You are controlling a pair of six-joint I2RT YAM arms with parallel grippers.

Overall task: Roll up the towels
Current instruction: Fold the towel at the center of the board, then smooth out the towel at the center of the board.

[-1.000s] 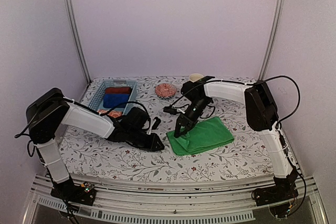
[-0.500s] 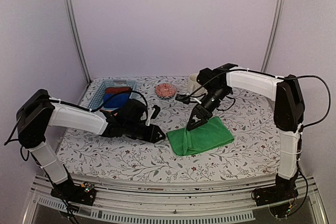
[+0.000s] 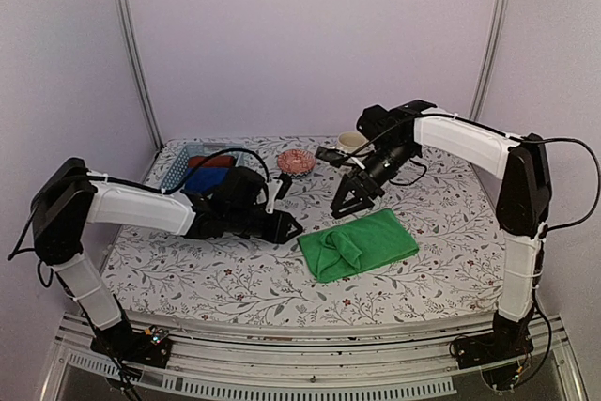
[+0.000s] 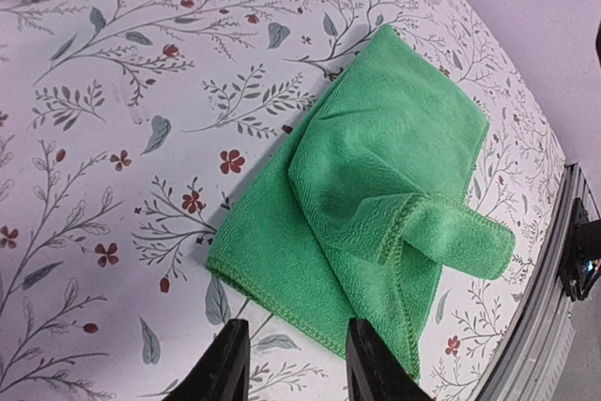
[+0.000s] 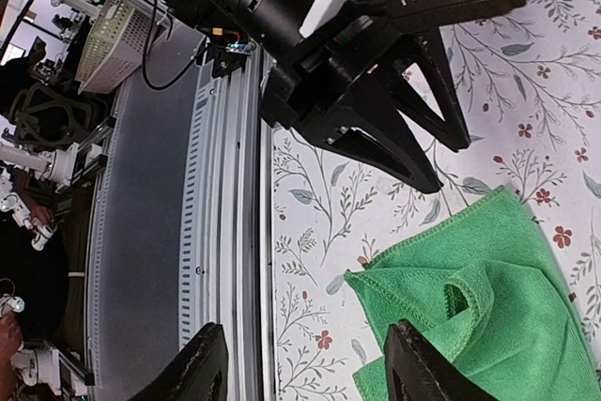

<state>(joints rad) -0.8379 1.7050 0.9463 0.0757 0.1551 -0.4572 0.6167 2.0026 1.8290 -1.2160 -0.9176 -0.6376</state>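
A plain green towel (image 3: 362,241) lies on the flowered table cover, partly folded, with a bunched loop of cloth (image 3: 340,249) on its left half. The left wrist view shows the towel (image 4: 376,176) just beyond my left gripper (image 4: 296,349), which stands open with only table between its tips. My left gripper (image 3: 287,228) hovers a short way left of the towel's left edge. Raised above the towel's far edge, my right gripper (image 3: 346,204) is open and holds nothing. In the right wrist view the towel (image 5: 512,316) lies past the open gripper (image 5: 305,359).
A pale blue basket (image 3: 176,168) at the back left holds a blue roll (image 3: 205,181) and a dark red roll (image 3: 212,161). A patterned bowl (image 3: 296,161) and a cream cup (image 3: 352,141) stand at the back. The table's metal front rail (image 5: 230,260) runs close by.
Both grippers have opened and left the green towel. The right one rose and moved back, and so did the left one. The towel keeps a loose fold.
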